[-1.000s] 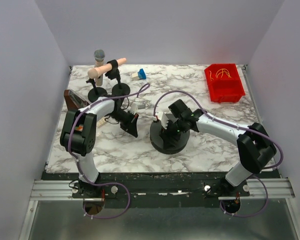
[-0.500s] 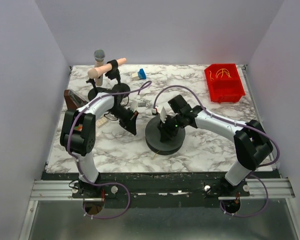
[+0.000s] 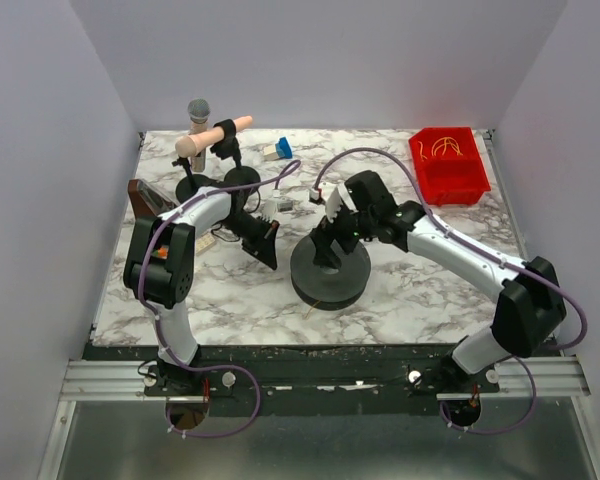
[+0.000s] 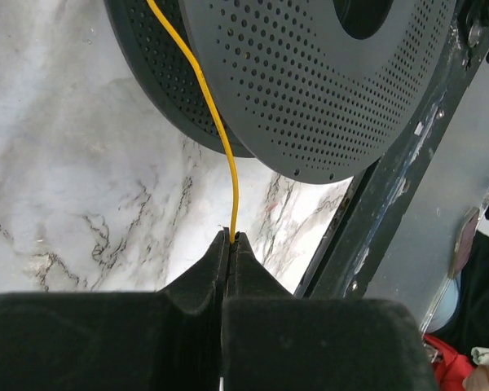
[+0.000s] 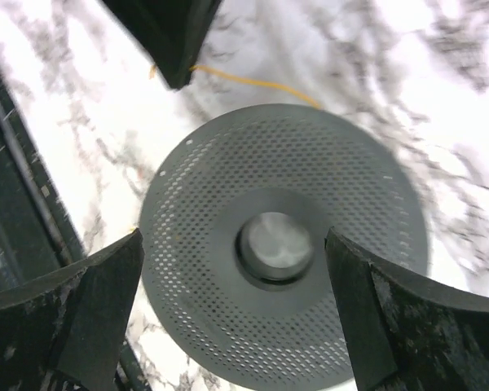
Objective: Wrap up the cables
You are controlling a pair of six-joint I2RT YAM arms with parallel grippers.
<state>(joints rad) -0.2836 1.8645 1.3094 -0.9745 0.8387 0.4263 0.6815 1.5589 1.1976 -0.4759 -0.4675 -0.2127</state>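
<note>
A black perforated spool lies flat on the marble table. In the left wrist view its two flanges fill the top, and a thin yellow cable runs from between them down into my left gripper. That gripper is shut on the cable, just left of the spool. My right gripper hovers above the spool. In the right wrist view it is open and empty, its fingers straddling the spool's hub. The cable shows there beyond the spool.
A red bin with more yellow cables stands at the back right. Two microphones on black stands and a small blue item are at the back left. A brown object sits at the left edge.
My right gripper has lifted off the spool and moved toward the back of the table. The spool has shifted slightly left. My left gripper has kept its hold on the cable.
</note>
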